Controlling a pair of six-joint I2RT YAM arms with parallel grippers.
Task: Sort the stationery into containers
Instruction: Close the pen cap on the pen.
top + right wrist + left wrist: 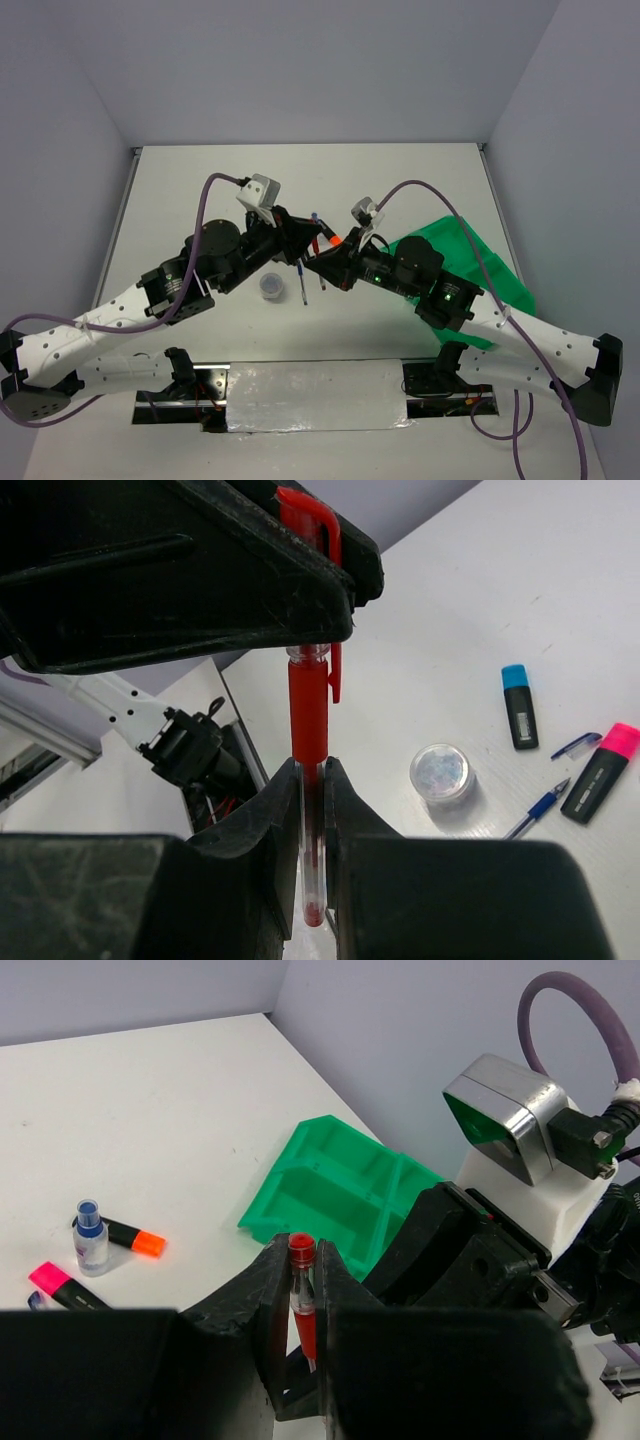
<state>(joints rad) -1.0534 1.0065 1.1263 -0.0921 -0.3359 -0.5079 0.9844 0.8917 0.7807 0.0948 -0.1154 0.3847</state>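
A thin red pen (pixel 308 715) is held in the air between both arms above the table's middle. My left gripper (pixel 302 1250) is shut on its capped end (pixel 300 1290), and my right gripper (pixel 312 770) is shut on its clear barrel end. In the top view the two grippers meet (pixel 318 250) left of the green tray (pixel 500 285). On the table lie a round tub (pixel 441 772), a blue-capped highlighter (pixel 518 705), a pink-capped highlighter (pixel 600 770) and a blue pen (pixel 540 805). A white blue-capped bottle (pixel 90 1238) stands next to an orange-capped highlighter (pixel 135 1238).
The green tray (pixel 330 1175) has several compartments and sits at the right, partly under my right arm. White walls close in the table on three sides. Purple cables arch over both arms. A foil strip (pixel 315 395) runs along the near edge.
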